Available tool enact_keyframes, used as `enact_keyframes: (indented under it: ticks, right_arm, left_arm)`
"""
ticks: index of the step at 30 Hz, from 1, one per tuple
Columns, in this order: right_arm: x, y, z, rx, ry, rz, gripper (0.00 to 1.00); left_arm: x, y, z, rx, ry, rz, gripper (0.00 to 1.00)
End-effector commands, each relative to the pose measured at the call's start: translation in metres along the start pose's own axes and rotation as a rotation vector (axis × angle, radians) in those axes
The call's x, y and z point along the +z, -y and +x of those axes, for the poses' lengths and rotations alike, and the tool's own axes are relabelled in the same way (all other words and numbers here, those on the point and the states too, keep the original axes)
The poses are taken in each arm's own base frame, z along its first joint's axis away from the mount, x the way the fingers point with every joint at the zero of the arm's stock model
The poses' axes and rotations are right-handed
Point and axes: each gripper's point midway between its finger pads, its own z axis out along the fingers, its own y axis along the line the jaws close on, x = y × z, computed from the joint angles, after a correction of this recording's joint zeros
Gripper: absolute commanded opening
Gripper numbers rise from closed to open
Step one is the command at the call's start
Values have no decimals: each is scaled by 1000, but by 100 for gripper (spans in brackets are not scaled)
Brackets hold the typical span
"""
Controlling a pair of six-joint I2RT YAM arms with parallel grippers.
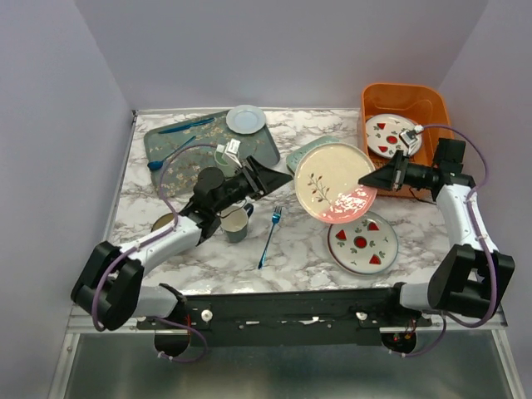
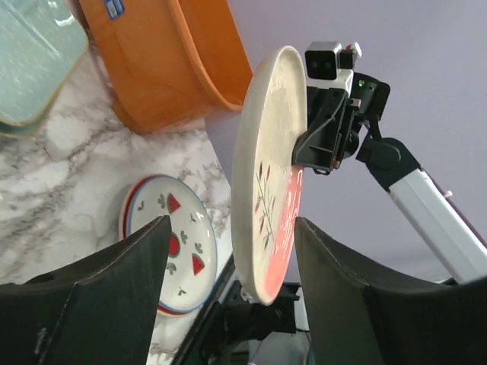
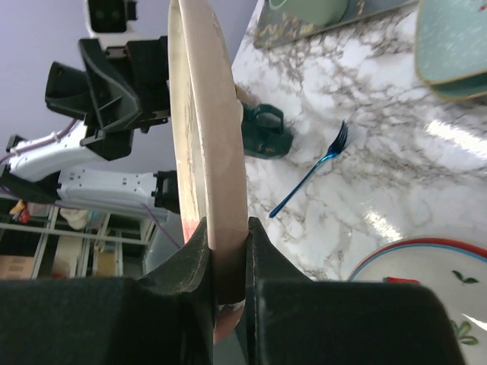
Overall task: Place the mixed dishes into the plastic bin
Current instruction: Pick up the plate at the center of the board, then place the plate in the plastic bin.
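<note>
bench (image 1: 307,249): glossy marble-pattern top; plastic bin (image 1: 364,104): smooth, slightly shiny; cream plate (image 1: 332,183): glossy glazed ceramic; fork (image 1: 268,237): shiny blue metal.

1. No word, brand, number or sign can be read in any of the three views.
2. The only label in sight is a small blue sticker (image 2: 112,7) on the outer wall of the deep bright-orange plastic bin (image 2: 175,68), seen in the left wrist view. Its print is too small to read.
</note>
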Motion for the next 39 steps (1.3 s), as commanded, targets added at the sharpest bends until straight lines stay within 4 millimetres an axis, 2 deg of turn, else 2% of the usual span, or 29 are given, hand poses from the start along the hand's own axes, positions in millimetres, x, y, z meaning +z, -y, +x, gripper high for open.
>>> enact_keyframes:
  ticks: [1, 2, 3, 4, 5, 6, 8, 9, 10, 12, 14, 15, 21, 27, 31, 39]
  right_arm:
    - [-23, -22, -35, -49, 65, -71, 0]
    - [-25, -18, -42, -72, 82, -48, 0]
    - [-27, -16, -46, -36, 97, -34, 0]
    - [-32, -12, -52, -35, 123, -15, 0]
    - [-35, -10, -62, -89, 149, 2, 0]
    - [-37, -6, -69, -58, 178, 33, 0]
    - [-43, -2, -85, -97, 224, 68, 0]
    - [-45, 0, -93, -66, 254, 89, 0]
    - [-47, 1, -100, -71, 277, 102, 0]
    - [-51, 5, -120, -80, 337, 135, 0]
    - [-55, 4, -138, -112, 388, 162, 0]
    - [-58, 14, -148, -90, 429, 199, 0]
    - [-73, 26, -200, -76, 600, 254, 0]
    - [-89, 45, -233, -22, 762, 312, 0]
    - [-99, 60, -246, 7, 861, 343, 0]
    - [-125, 117, -262, 196, 1021, 474, 0]
  left_arm:
    - [-23, 7, -35, 182, 100, -84, 86]
    - [-29, 4, -40, 201, 120, -105, 89]
    - [-38, 13, -49, 235, 167, -109, 92]
    - [-44, 9, -51, 245, 175, -137, 96]
    - [-50, 5, -52, 274, 187, -158, 97]
    - [-61, 14, -61, 296, 225, -156, 99]
    - [-73, 6, -61, 323, 228, -203, 99]
    - [-81, 12, -66, 341, 250, -201, 99]
    - [-87, 7, -64, 346, 243, -233, 99]
    - [-99, 12, -65, 393, 250, -241, 99]
    - [-109, 4, -62, 404, 238, -293, 99]
    - [-116, 6, -62, 431, 247, -297, 99]
    - [-141, -4, -52, 455, 253, -354, 99]
    - [-148, -8, -47, 450, 265, -355, 99]
    - [-147, -9, -47, 449, 261, -355, 99]
    - [-144, -16, -47, 441, 252, -372, 99]
